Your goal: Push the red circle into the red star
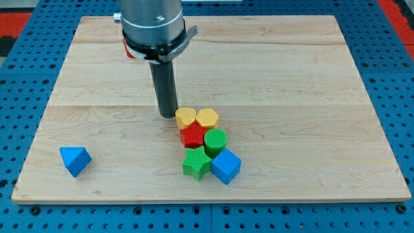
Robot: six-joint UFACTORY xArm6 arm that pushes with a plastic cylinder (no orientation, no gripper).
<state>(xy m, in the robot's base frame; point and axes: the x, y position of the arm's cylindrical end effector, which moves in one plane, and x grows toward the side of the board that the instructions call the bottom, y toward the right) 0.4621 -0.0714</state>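
Near the middle of the wooden desk (291, 77), my tip (168, 115) stood just left of a yellow block (185, 117) heading a tight cluster around the red star (193, 136). A red block (131, 53), shape unclear, peeked from behind the arm, well apart from the star. No pincer showed; its state couldn't be told.

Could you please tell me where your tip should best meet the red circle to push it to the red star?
No gripper, so contact only: the red circle, a sliver showing behind the arm, is round, so press its upper-left side centrally. The red star lies lower-right; my tip stands left of a yellow block.
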